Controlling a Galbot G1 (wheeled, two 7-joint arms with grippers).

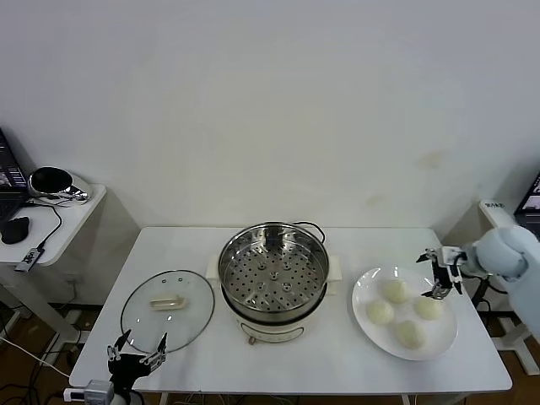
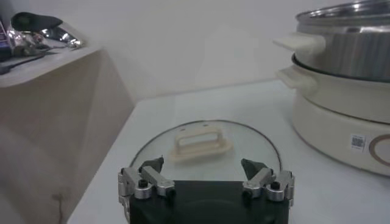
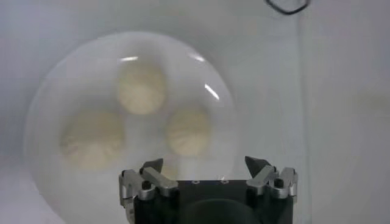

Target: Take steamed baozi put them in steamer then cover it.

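We've got our right claw (image 1: 440,276) hanging with its fingers spread apart and nothing between them, just above the outer side of the plate (image 1: 364,291). Below it and slightly inward sit the four buns (image 1: 393,291), all on that plate. None has gone into the steamer (image 1: 273,268) yet, which stands well off toward our middle with its tray bare. These buns look soft, so a hard pinch could dent one, and they sit close, so coming down off-centre could shove a neighbour. Our left claw (image 1: 136,348) waits spread wide and empty at the near table edge. The lid (image 1: 167,310) lies flat just ahead of it, slick glass that could skid if nudged.
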